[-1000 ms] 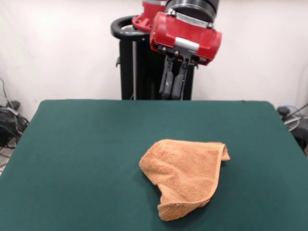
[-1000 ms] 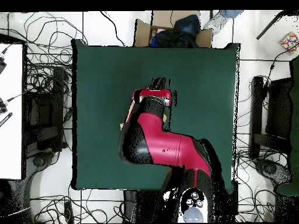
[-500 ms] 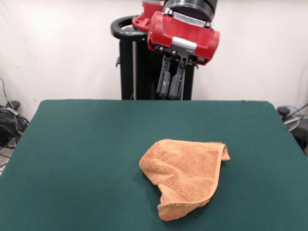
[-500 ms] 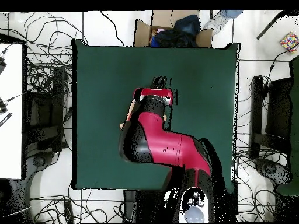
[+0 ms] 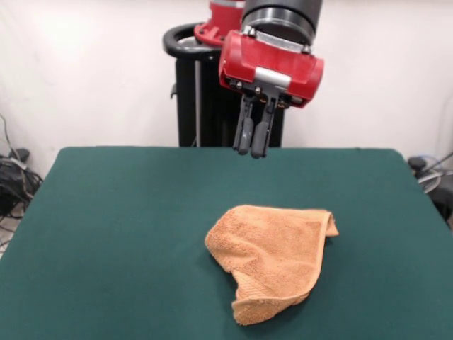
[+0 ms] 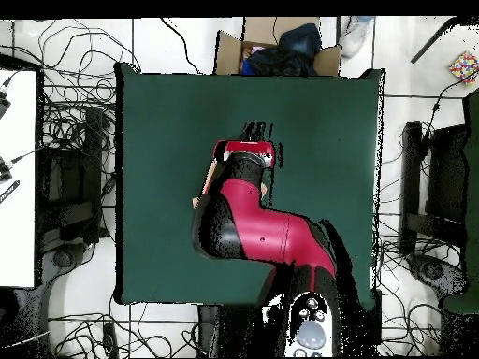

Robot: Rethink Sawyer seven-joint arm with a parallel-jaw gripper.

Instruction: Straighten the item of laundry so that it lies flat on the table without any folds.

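The item of laundry (image 5: 272,253), a small light-orange terry towel, lies crumpled on the dark green table (image 5: 113,212), right of centre toward the near edge. It is folded over itself, with a hem corner sticking out at its right. My gripper (image 5: 252,151) hangs high above the table's near half, in front of and above the towel, clear of it. Its two dark fingers (image 5: 245,134) point down, close together and holding nothing. In the overhead view my arm covers most of the towel; only an orange sliver (image 6: 197,201) shows, and the gripper (image 6: 253,129) sits over the green table (image 6: 159,122).
The black pedestal (image 5: 195,99) stands behind the table's far edge. In the overhead view an open cardboard box (image 6: 276,51) sits just past one table edge, cables lie on the floor all round, and a white bench (image 6: 17,178) stands at the left.
The gripper has come down a little and tilted slightly; its fingers stay together. The towel has not moved.
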